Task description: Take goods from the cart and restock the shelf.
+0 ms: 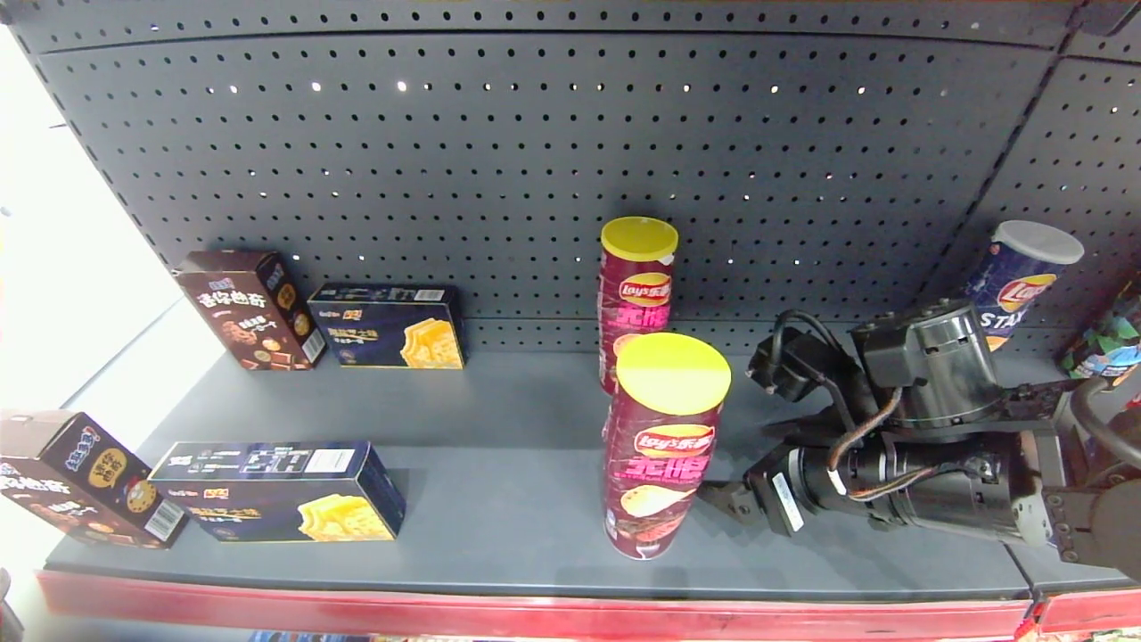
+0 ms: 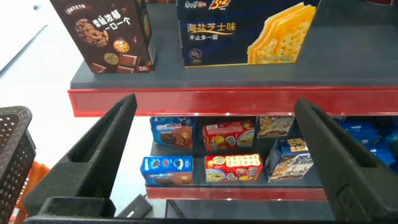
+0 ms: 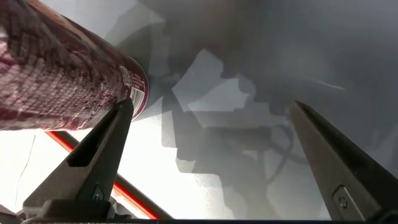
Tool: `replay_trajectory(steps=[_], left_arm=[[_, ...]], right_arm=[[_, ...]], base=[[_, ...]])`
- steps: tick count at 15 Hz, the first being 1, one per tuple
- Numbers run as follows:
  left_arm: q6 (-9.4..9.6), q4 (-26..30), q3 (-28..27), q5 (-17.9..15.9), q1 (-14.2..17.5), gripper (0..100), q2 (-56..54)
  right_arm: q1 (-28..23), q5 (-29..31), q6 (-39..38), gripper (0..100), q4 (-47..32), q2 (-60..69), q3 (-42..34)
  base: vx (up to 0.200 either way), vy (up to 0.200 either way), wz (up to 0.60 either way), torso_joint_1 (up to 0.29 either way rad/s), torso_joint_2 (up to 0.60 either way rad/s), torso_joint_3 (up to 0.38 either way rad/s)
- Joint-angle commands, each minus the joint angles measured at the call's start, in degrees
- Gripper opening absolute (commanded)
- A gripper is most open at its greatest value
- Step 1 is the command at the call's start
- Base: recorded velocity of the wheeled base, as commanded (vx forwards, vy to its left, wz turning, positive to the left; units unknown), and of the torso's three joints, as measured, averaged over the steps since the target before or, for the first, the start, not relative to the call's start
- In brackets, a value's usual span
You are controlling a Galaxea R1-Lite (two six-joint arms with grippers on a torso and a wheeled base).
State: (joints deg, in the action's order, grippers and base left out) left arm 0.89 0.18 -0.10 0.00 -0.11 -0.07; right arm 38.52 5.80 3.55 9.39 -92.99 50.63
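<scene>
A red chip can with a yellow lid (image 1: 664, 446) stands upright near the front of the grey shelf (image 1: 499, 464). A second, identical can (image 1: 636, 276) stands right behind it. My right gripper (image 1: 726, 499) sits low on the shelf just right of the front can. It is open, and in the right wrist view the can (image 3: 68, 74) lies off to one side of one finger (image 3: 106, 155), outside the gap of the gripper (image 3: 211, 104). My left gripper (image 2: 214, 101) is open and holds nothing, in front of and below the shelf's red front edge (image 2: 236, 102).
A brown cookie box (image 1: 250, 308) and a blue cracker box (image 1: 389, 325) stand at the back left; two more boxes (image 1: 281, 490) (image 1: 80, 477) are at the front left. A blue chip can (image 1: 1021, 281) stands at the far right. A black basket (image 2: 12, 155) and stocked lower shelves (image 2: 230, 152) are below.
</scene>
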Motion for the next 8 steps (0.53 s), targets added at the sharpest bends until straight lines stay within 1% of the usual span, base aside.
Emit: replay_trajectory(steps=[1, 8], left_arm=[[-0.01, 0.0, 0.0, 0.0, 0.0, 100, 0.1], [-0.01, 0.0, 0.0, 0.0, -0.1, 100, 0.1]], right_arm=[[0.1, 0.0, 0.1, 100, 0.0, -0.1, 0.2], [0.1, 0.0, 0.1, 100, 0.0, -0.8, 0.2]], base=[[0.000, 0.000, 0.00, 0.000, 0.00, 0.000], [0.000, 0.000, 0.00, 0.000, 0.00, 0.000]])
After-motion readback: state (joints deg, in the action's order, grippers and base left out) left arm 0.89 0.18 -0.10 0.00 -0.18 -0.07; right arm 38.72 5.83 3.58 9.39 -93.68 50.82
